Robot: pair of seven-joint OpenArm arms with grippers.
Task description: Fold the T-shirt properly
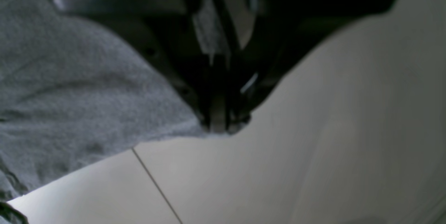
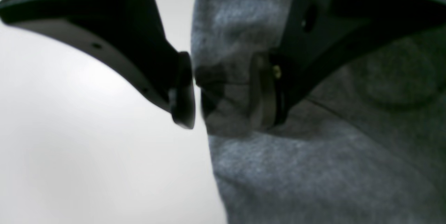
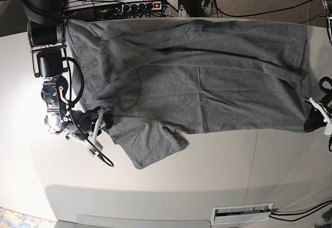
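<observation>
The grey T-shirt [image 3: 197, 77] lies spread across the white table [image 3: 181, 186], with one sleeve [image 3: 155, 147] pointing toward the front. My left gripper [image 3: 313, 120] is at the shirt's right end. In the left wrist view it [image 1: 223, 124] is shut on the fabric edge [image 1: 69, 88], held above the table. My right gripper [image 3: 99, 120] is at the shirt's left end near the sleeve. In the right wrist view it [image 2: 223, 91] is open, with a raised fold of the shirt [image 2: 296, 175] between the pads [image 2: 183, 91] and a thin gap at the left pad.
A power strip and cables [image 3: 135, 5] lie behind the table's back edge. A white slotted plate [image 3: 244, 213] sits at the front edge. A thin seam [image 1: 153, 182] crosses the tabletop near my left gripper. The right arm's base [image 3: 46, 46] stands at the left.
</observation>
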